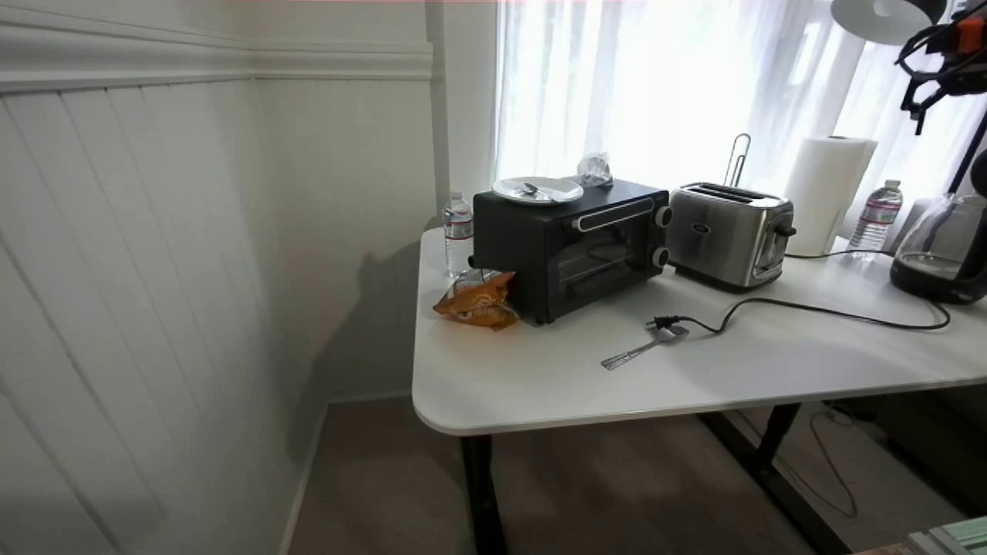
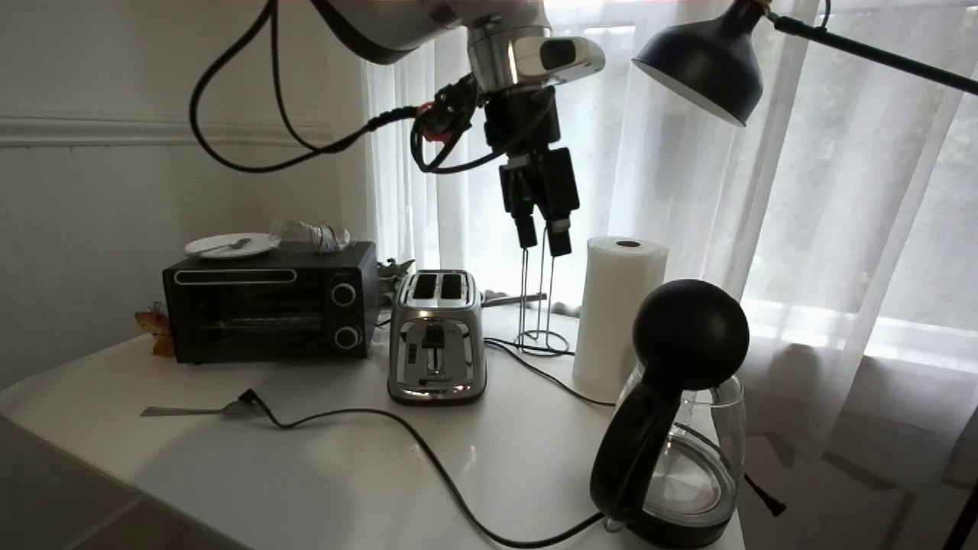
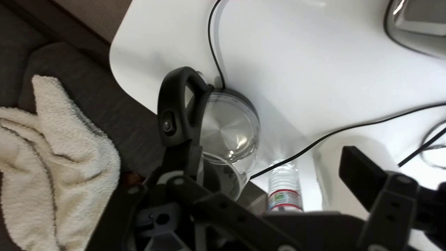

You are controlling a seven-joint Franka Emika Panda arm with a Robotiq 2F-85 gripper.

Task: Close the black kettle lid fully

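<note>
Black kettle (image 2: 678, 447) stands upright near the end of the worktop (image 2: 328, 466), lid (image 2: 691, 334) not closed: it sits up steeply on the handle (image 2: 628, 451) side, mouth of the glass body (image 3: 228, 122) uncovered. Hinge itself can't be made out. Hand (image 2: 543, 235) hangs above and apart from it, fingers (image 3: 360, 174) spread, nothing between them. Wrist view has one finger overlapping the kettle, but that looks like line of sight, not contact.

Current step reads as lining up on the lid. I'd bring the fingers together, come down behind the lid's outer face, push slowly over the mouth, high on the lid for leverage. Then shift above the edge away from the handle and press straight down; a nudge alone likely leaves it ajar, so go till it stops moving. Don't catch the handle. Main risk: side load. Kettle should slide or tip easily and the worktop edge is close. Short sweep: water bottle (image 3: 285, 195) and paper towel roll (image 2: 617, 313) are near. Lamp (image 2: 703, 69) above, mind clearance.
</note>
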